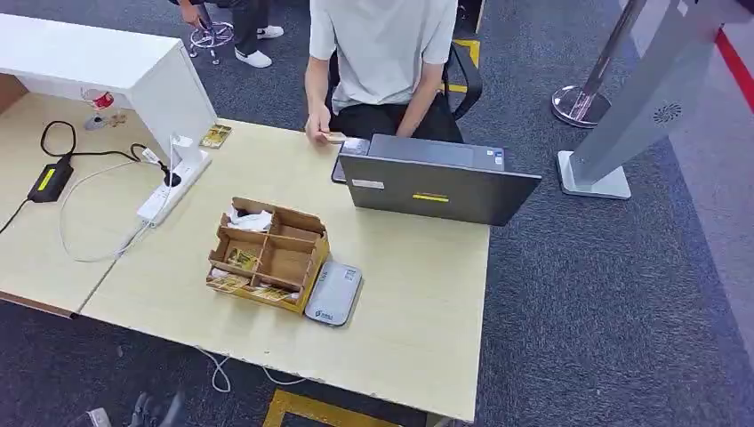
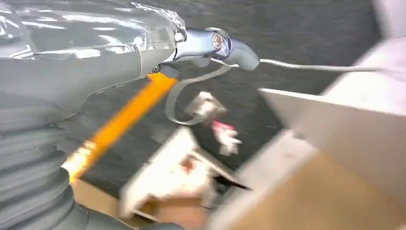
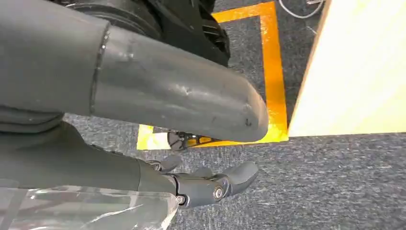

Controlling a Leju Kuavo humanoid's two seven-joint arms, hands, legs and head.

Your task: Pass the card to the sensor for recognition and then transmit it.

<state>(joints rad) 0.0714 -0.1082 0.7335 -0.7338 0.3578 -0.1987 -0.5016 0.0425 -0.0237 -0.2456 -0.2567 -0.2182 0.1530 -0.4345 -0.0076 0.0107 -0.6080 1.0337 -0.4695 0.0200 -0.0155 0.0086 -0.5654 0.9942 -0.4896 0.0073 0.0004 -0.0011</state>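
Gold cards lie in the compartments of a wooden organizer box in the middle of the table. The grey card sensor lies flat against the box's right side. A person seated behind the table holds a small card beside a laptop. My left hand hangs low beside the table with its fingers stretched out and nothing in them; that view is blurred. My right hand hangs over the carpet by the table's near corner, fingers apart and holding nothing.
A white power strip with cables and a black adapter lie on the left part of the table. More cards sit by a white cabinet. Yellow floor tape runs below the table edge. A kiosk stand is at right.
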